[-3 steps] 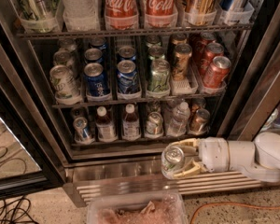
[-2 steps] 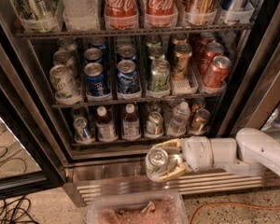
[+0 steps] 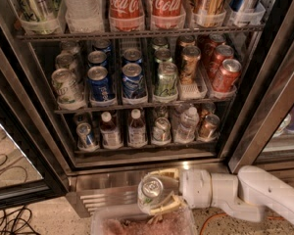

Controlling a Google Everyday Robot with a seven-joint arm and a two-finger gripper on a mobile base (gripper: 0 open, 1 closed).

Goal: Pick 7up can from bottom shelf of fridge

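Pale green-and-white aluminium 7up can [image 3: 151,194], silver pull-tab top turned toward the camera, is gripped in the hand [image 3: 156,192]. Two yellowish fingers [image 3: 162,173] close on its body, one above and one below as seen here.

Location: the can is outside the stainless-steel-framed, glass-doored fridge [image 3: 264,106] and lower than the dark wire bottom shelf [image 3: 137,148]. It hangs in front of the louvred steel base grille [image 3: 100,196] and just over a clear plastic bin [image 3: 99,221].

Step in hand (judgement): pick looks essentially made; what remains is carrying the can clear.
- Keep squeeze constant. The aluminium wall is smooth and thin: too loose and it slips, too hard and it dents.
- Retreat slowly, away from the steel frame and the bin rim.
- Avoid wrist roll; the can lies tilted and could slide along the fingers.

Arm pose: the white segmented arm [image 3: 269,192] enters from the lower right of the view. Forearm runs roughly level, wrist in line behind the hand. Hand points toward view-left, low near the floor.
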